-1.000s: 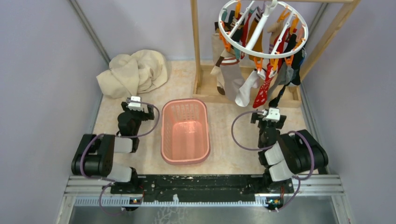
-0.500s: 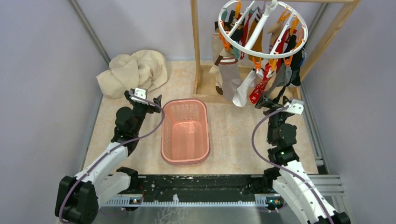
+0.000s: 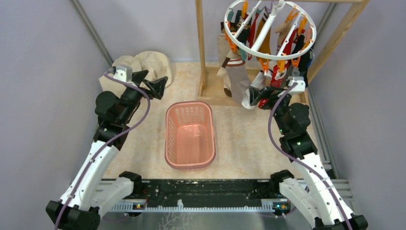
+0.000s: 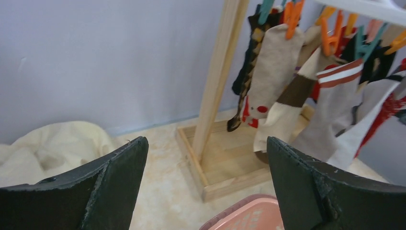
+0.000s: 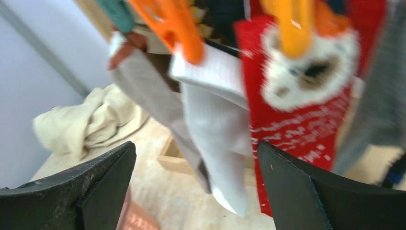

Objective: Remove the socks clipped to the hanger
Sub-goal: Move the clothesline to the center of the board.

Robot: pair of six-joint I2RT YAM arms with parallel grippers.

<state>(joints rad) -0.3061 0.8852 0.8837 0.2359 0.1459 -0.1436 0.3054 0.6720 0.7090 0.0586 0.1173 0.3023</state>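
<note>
1. Both my grippers are wide open. The left gripper (image 3: 151, 82) and the right gripper (image 3: 262, 98) hold nothing.
2. The hanger (image 3: 262, 37) hangs up high from the wooden frame (image 3: 201, 48), at the far right of the table.
3. The socks (image 3: 234, 76) hang down from little clips (image 5: 177, 24) all round the ring. I think none are off yet.
4. My right gripper is up close to the near socks. In its own view a white sock (image 5: 215, 124) and a red sock (image 5: 297, 110) hang just ahead, between the open fingers. I cannot tell if a finger touches one.
5. My left gripper is well apart from the socks. It is up near the cream cloth (image 3: 143, 64) and looks across at the frame.
6. I think the socks are soft, light and floppy. They will bend and swing when I bump them, but they will not break.
7. Each clip bites only the top edge of a sock. I think a firm tug down should pop the sock free.
8. The hanger hangs from one hook, so I think it will tip and sway if I pull sideways. I should pull straight down.
9. I would grab the white sock in the middle, a bit under its clip. The toe end is loose and may slip out.
10. The pink basket (image 3: 167, 139) sits on the table between my arms. It looks like a good spot to drop socks.
</note>
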